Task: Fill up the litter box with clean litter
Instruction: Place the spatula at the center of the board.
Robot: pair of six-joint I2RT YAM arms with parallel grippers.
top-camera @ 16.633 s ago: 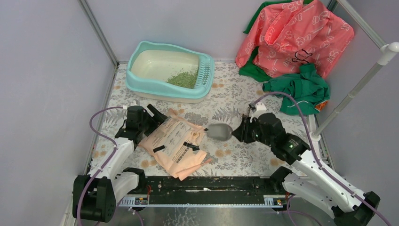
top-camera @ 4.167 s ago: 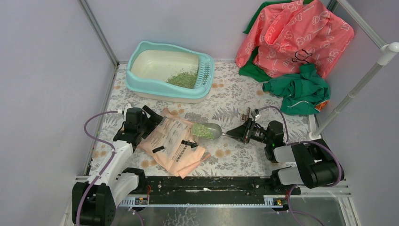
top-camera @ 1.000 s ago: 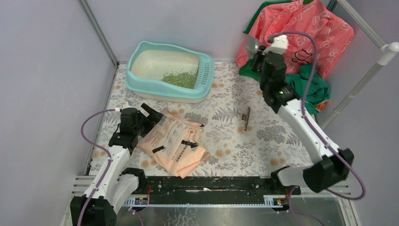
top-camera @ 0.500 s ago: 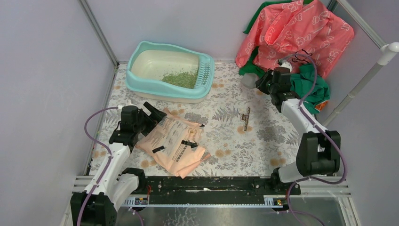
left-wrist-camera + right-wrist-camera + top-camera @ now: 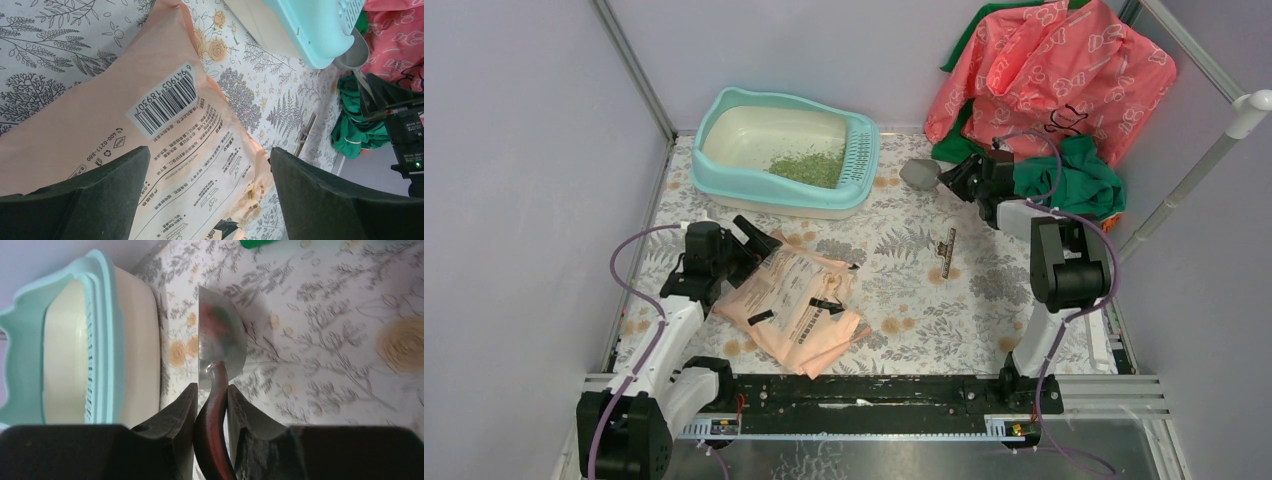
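The litter box (image 5: 759, 192) sits far left on the table, grille end to the right. Its cream basin is mostly bare, with the clean litter (image 5: 809, 168) heaped green against that grille end. Nearer in lies the peach bag (image 5: 799, 300), flat, its long axis running far-left to near-right. The left gripper (image 5: 749, 243) straddles the bag's far-left corner, jaws wide, clamping nothing. The right gripper (image 5: 959, 177) is pinched tight on the grey scoop (image 5: 919, 175), bowl pointing left near the box, no granules showing in it. Likely call: a load from the bag, well apart to its near-left.
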